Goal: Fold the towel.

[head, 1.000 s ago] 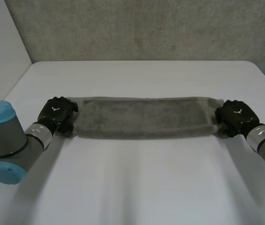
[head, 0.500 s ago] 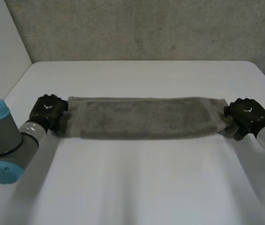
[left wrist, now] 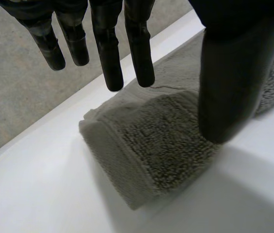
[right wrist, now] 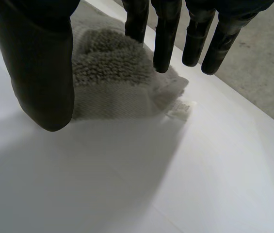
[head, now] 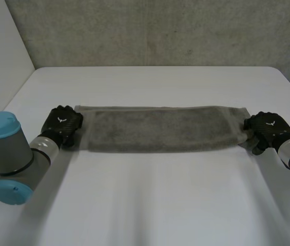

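A grey towel lies across the middle of the white table as a long narrow strip, folded lengthwise. My left hand is at its left end and my right hand at its right end. In the left wrist view the left hand hovers open, fingers straight, above the doubled towel end without gripping it. In the right wrist view the right hand is open too. Its thumb and straight fingers stand on either side of the towel's bunched end, where a small white label sticks out.
A rough grey wall stands behind the table's far edge. The table's left edge runs close beside my left arm, and the rounded far right corner lies beyond my right hand. Bare tabletop stretches in front of the towel.
Both hands slid outward from the towel's ends, drawing the strip a little longer. The left hand has since come back to the left end. The right hand's fingers have straightened.
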Robot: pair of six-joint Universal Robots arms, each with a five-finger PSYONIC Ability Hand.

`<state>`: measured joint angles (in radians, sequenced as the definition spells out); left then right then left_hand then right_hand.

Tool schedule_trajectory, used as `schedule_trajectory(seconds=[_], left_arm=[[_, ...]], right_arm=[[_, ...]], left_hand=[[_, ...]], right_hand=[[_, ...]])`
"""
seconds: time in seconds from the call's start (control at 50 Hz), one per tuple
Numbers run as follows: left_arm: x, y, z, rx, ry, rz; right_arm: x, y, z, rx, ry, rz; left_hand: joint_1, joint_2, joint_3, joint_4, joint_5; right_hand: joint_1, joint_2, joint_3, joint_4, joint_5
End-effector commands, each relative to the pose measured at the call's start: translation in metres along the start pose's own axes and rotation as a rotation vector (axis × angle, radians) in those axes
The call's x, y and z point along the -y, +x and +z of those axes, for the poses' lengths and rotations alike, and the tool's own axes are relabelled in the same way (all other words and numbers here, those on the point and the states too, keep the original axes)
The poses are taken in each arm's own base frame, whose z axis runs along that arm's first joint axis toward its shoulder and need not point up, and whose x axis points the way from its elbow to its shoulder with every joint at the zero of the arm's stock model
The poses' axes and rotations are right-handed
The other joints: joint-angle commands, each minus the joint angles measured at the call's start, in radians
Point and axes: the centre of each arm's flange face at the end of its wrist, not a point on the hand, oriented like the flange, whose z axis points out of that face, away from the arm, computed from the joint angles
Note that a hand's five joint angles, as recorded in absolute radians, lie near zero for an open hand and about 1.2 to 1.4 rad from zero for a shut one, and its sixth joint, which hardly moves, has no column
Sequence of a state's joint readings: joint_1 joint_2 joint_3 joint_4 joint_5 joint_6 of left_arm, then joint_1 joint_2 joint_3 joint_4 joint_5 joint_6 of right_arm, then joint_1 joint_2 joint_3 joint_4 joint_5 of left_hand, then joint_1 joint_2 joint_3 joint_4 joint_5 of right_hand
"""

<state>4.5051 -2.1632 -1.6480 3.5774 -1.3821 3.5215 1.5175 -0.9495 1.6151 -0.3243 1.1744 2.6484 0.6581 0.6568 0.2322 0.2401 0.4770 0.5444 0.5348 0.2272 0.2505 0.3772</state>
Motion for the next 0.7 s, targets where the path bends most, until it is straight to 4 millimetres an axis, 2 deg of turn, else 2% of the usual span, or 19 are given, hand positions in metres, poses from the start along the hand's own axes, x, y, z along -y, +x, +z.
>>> schedule_trajectory(seconds=[0.02, 0.18, 0.28, 0.46, 0.52, 0.56, 0.58, 0.6, 0.62, 0.66, 0.7], left_arm=[[-0.003, -0.010, 0.007, 0.024, -0.001, -0.005], [-0.011, -0.007, 0.005, 0.013, -0.029, -0.010], [-0.010, -0.006, 0.003, 0.011, -0.032, -0.009], [-0.010, -0.007, 0.003, 0.013, -0.032, -0.009], [-0.010, -0.007, 0.003, 0.013, -0.032, -0.009], [-0.009, -0.007, 0.002, 0.013, -0.031, -0.009], [-0.009, -0.007, 0.002, 0.013, -0.031, -0.010], [-0.009, -0.007, 0.002, 0.015, -0.030, -0.010], [-0.009, -0.007, 0.002, 0.015, -0.030, -0.010], [-0.008, -0.007, 0.002, 0.017, -0.029, -0.009], [-0.007, -0.008, 0.002, 0.019, -0.025, -0.009]], right_arm=[[0.009, 0.008, -0.003, -0.031, 0.014, 0.006], [0.008, 0.004, -0.004, -0.020, 0.008, 0.086], [0.012, 0.003, -0.007, -0.008, -0.008, 0.197], [0.010, 0.002, -0.005, 0.004, -0.028, 0.274], [0.002, -0.001, -0.001, 0.013, -0.042, 0.281], [-0.004, -0.002, 0.004, 0.015, -0.052, 0.281], [-0.004, -0.002, 0.004, 0.015, -0.053, 0.281], [-0.005, -0.002, 0.007, 0.016, -0.054, 0.279], [-0.005, -0.002, 0.007, 0.016, -0.054, 0.278], [-0.005, 0.000, 0.010, 0.011, -0.046, 0.269], [-0.004, 0.003, 0.010, 0.006, -0.039, 0.261]], left_hand=[[0.339, 0.340, -0.058, -0.066, 0.345], [0.222, 0.223, -0.058, -0.066, 0.228], [0.146, 0.147, -0.058, -0.066, 0.152], [0.145, 0.147, -0.058, -0.066, 0.152], [0.145, 0.147, -0.058, -0.066, 0.152], [0.143, 0.144, -0.058, -0.066, 0.149], [0.145, 0.147, -0.058, -0.066, 0.152], [0.145, 0.147, -0.058, -0.066, 0.152], [0.145, 0.147, -0.058, -0.066, 0.152], [0.143, 0.144, -0.058, -0.066, 0.149], [0.143, 0.144, -0.058, -0.066, 0.149]], right_hand=[[0.046, 0.055, -0.053, -0.076, 0.038], [0.010, 0.020, -0.053, -0.076, 0.003], [-0.019, -0.009, -0.053, -0.076, -0.026], [0.022, 0.032, -0.053, -0.076, 0.015], [0.145, 0.155, -0.053, -0.076, 0.138], [0.356, 0.365, -0.053, -0.076, 0.348], [0.357, 0.366, -0.053, -0.076, 0.349], [0.490, 0.500, -0.053, -0.076, 0.483], [0.492, 0.501, -0.053, -0.076, 0.484], [0.813, 0.823, -0.053, -0.076, 0.806], [0.851, 0.861, -0.053, -0.076, 0.844]])
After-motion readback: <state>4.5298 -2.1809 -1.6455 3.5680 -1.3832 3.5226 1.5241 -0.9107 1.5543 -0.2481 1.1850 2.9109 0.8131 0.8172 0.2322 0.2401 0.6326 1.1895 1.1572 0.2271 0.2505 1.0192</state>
